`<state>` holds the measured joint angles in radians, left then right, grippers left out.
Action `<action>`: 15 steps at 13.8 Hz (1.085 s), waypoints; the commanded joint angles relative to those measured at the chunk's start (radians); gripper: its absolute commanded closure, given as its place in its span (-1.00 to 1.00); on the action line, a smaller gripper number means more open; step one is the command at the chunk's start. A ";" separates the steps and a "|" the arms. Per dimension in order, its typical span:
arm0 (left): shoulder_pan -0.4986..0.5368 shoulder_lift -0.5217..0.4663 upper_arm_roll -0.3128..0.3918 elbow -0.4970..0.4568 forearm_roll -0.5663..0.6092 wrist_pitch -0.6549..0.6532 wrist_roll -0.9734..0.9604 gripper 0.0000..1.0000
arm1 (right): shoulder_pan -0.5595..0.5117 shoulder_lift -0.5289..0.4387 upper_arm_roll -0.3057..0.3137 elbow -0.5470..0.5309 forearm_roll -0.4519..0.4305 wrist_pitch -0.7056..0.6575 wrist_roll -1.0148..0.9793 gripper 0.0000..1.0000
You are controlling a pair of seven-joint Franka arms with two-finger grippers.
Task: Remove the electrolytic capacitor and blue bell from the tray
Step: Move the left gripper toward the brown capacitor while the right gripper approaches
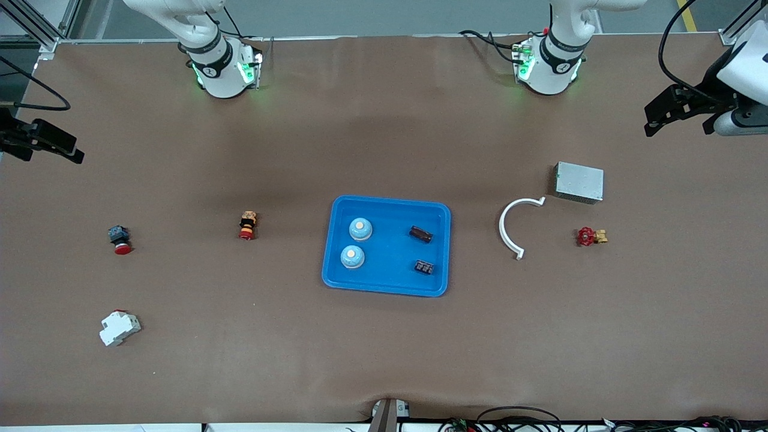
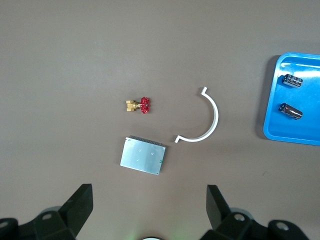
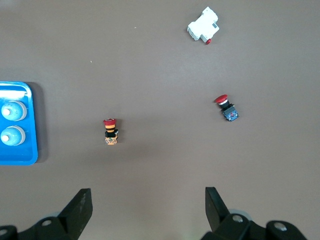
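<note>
Both claws released, raised over bare bench: left claw (image 2: 150, 210), right claw (image 3: 147, 210). Electrolytic capacitor (image 1: 420, 234) lies in tray (image 1: 384, 285).

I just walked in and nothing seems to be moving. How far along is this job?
Nothing looks done yet. The electrolytic capacitor and both blue bells still lie in the tray. Nothing is in hand: the left hand and right hand are open and empty, waiting at the table's ends. Both removals remain.
</note>
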<state>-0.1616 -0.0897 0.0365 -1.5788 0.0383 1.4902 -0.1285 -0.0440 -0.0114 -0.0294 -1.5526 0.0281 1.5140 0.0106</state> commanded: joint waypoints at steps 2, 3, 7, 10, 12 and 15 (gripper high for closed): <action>-0.004 -0.012 -0.003 0.002 0.020 -0.011 0.017 -1.00 | -0.004 0.013 0.006 0.025 -0.013 -0.009 -0.001 -1.00; -0.006 -0.008 -0.003 0.003 0.022 -0.011 0.017 -1.00 | -0.004 0.013 0.006 0.025 -0.013 -0.009 -0.001 -1.00; -0.001 0.013 -0.003 0.023 0.020 -0.018 0.015 -1.00 | -0.002 0.014 0.006 0.025 -0.013 -0.009 -0.001 -1.00; -0.003 0.013 -0.004 0.017 0.018 -0.021 0.010 -1.00 | -0.002 0.022 0.006 0.025 -0.011 -0.009 -0.001 -1.00; -0.006 0.015 -0.006 0.003 0.011 -0.033 0.015 -1.00 | -0.001 0.024 0.006 0.025 -0.010 -0.009 -0.001 -1.00; -0.018 0.048 -0.027 -0.012 0.006 -0.044 -0.029 -1.00 | -0.001 0.025 0.006 0.025 -0.011 -0.009 -0.001 -1.00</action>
<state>-0.1710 -0.0650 0.0257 -1.5897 0.0383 1.4557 -0.1327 -0.0439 0.0026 -0.0280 -1.5526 0.0281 1.5140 0.0105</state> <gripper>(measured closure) 0.000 0.000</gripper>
